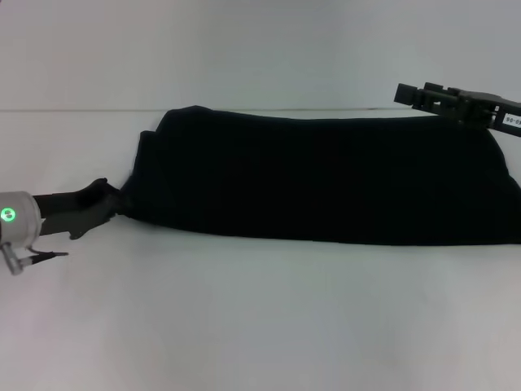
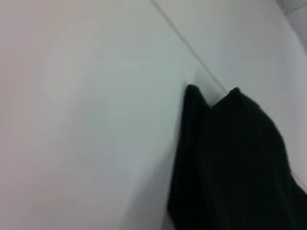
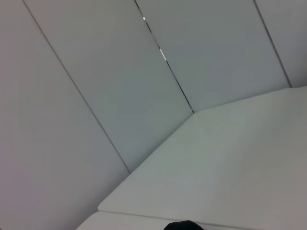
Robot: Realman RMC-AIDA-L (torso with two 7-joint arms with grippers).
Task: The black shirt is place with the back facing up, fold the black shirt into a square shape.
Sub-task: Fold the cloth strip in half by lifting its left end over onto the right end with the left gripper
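Since the bare white tabotop part came first, there wasn't much to note up front: just empty tabletop (image 1: 260, 326) before anything else. A bit farther in, the left gripper (image 1: 122, 199) sat low at the black shirt's (image 1: 326, 175) left end, right up against the bunched cloth there. Looked to me like its fingers were pinched on that edge, but honestly I couldn't tell for sure. The shirt itself lay across the middle as a long, narrow band, already doubled lengthwise, no lettering showing. Farthest back, the right gripper (image 1: 407, 94) hung over the shirt's far right corner, and I couldn't tell whether its fingers were open or closed. My guess: the lengthwise fold was done, and next the left end needed carrying over toward the right to square it up.
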